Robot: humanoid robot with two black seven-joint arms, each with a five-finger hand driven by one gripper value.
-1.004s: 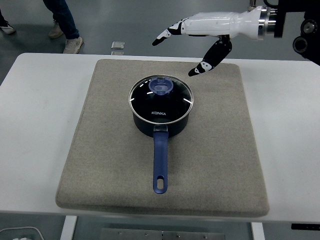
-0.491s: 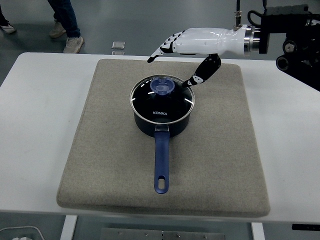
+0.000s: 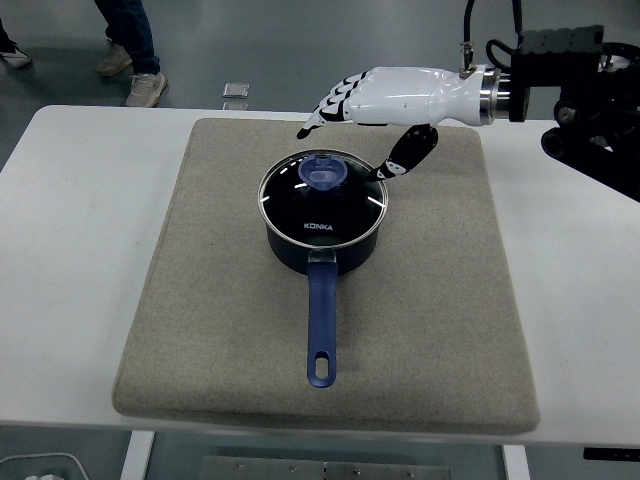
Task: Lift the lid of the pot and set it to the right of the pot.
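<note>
Fingers [image 3: 325, 108] of the smooth white right hand [image 3: 385, 95] are held out together and gently curled, with nothing gripped. The black thumb is pointed down just beside the round glass pot lid [image 3: 322, 195]. The lid is seated on the dark blue pot [image 3: 322, 243], on a rough grey mat [image 3: 440, 300] on the white table [image 3: 70, 250].

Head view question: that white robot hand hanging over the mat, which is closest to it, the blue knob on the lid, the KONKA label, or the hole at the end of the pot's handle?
From the right hand:
1. Blue knob, on top of the lid, just below-left of the hand.
2. KONKA label, at the lid's near side.
3. Handle hole, at the handle's end toward the table's near edge, farthest.
</note>
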